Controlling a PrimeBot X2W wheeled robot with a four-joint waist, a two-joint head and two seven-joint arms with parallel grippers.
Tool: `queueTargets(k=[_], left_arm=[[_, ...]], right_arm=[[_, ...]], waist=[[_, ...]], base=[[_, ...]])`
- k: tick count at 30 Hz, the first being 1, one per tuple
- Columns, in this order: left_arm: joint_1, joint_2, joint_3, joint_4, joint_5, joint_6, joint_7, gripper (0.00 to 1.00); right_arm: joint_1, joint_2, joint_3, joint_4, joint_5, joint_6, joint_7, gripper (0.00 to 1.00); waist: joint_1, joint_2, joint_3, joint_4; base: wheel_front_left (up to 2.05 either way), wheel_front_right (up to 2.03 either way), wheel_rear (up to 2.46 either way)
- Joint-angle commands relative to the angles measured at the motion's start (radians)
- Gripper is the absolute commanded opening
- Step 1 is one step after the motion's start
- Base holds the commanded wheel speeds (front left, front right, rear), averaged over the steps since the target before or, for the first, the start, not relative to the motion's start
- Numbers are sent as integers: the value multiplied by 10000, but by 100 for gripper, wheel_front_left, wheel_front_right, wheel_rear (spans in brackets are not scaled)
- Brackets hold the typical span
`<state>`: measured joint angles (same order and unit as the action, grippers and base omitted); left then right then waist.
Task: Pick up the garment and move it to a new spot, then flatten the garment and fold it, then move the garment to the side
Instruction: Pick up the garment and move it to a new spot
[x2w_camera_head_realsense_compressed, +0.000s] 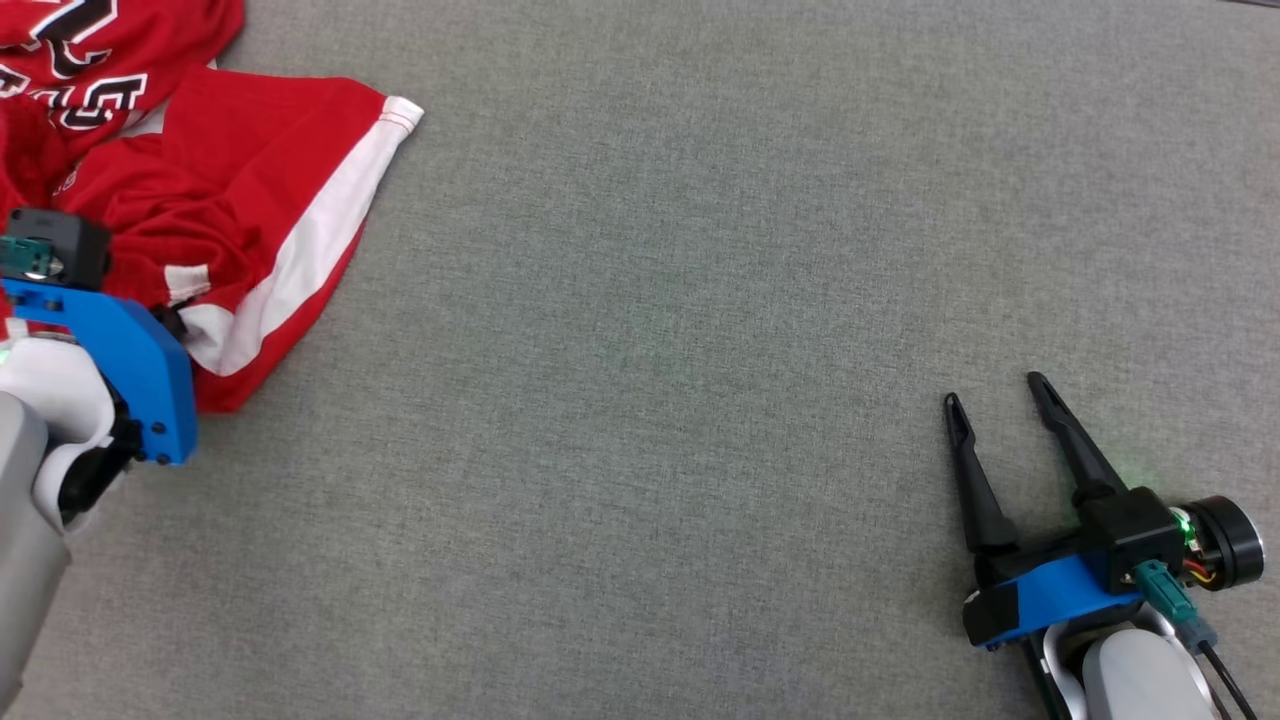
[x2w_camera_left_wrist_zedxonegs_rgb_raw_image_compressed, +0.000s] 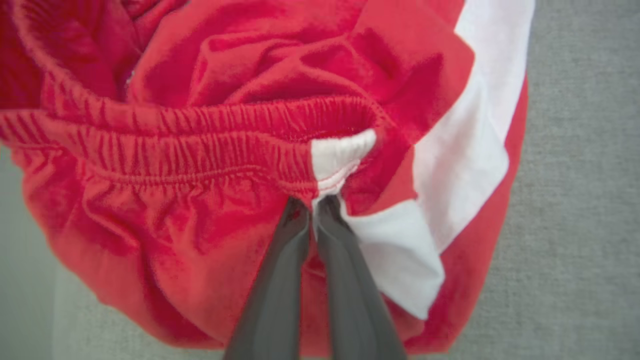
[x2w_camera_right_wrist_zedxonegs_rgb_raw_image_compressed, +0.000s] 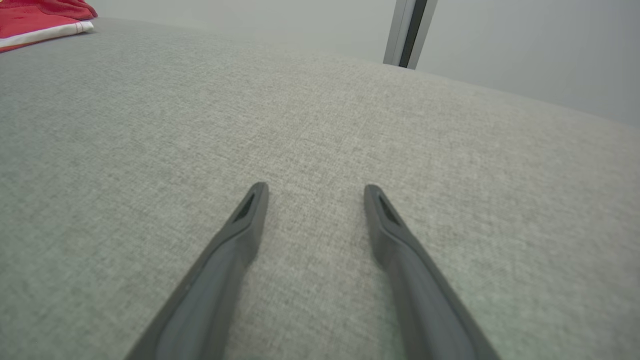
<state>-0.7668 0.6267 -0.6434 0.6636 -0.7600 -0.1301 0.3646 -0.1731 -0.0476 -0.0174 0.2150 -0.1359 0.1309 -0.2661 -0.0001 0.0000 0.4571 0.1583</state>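
Note:
A crumpled red garment (x2w_camera_head_realsense_compressed: 230, 190) with a white side stripe and an elastic waistband lies at the far left of the grey table. In the left wrist view my left gripper (x2w_camera_left_wrist_zedxonegs_rgb_raw_image_compressed: 314, 206) is shut on the garment (x2w_camera_left_wrist_zedxonegs_rgb_raw_image_compressed: 200, 150), its two fingers pinched together at the white patch of the waistband. In the head view the left fingers are hidden under the blue wrist bracket. Far from the cloth, at the lower right, my right gripper (x2w_camera_head_realsense_compressed: 995, 390) rests open on bare table. A corner of the garment (x2w_camera_right_wrist_zedxonegs_rgb_raw_image_compressed: 45, 20) shows at the top left of the right wrist view, where that gripper (x2w_camera_right_wrist_zedxonegs_rgb_raw_image_compressed: 315, 192) holds nothing.
The grey fabric-covered table (x2w_camera_head_realsense_compressed: 700, 350) stretches wide between the two arms. Its far edge and a pale wall with a dark vertical post (x2w_camera_right_wrist_zedxonegs_rgb_raw_image_compressed: 410, 32) show in the right wrist view.

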Motion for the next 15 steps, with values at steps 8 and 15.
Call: queueTargets(k=[8,15], left_arm=[[-694,396,48,477,755,60,-1940,0],[-1105,613,228,403,927,66,-2991,0]], right_arm=[[65,-38,65,404,249,-3,21,100],[271,-40,175,563,661,-3,12,100]], waist=[[1,0,-640,-64],[1,0,-1660,-271]], base=[[0,0,0],[0,0,0]])
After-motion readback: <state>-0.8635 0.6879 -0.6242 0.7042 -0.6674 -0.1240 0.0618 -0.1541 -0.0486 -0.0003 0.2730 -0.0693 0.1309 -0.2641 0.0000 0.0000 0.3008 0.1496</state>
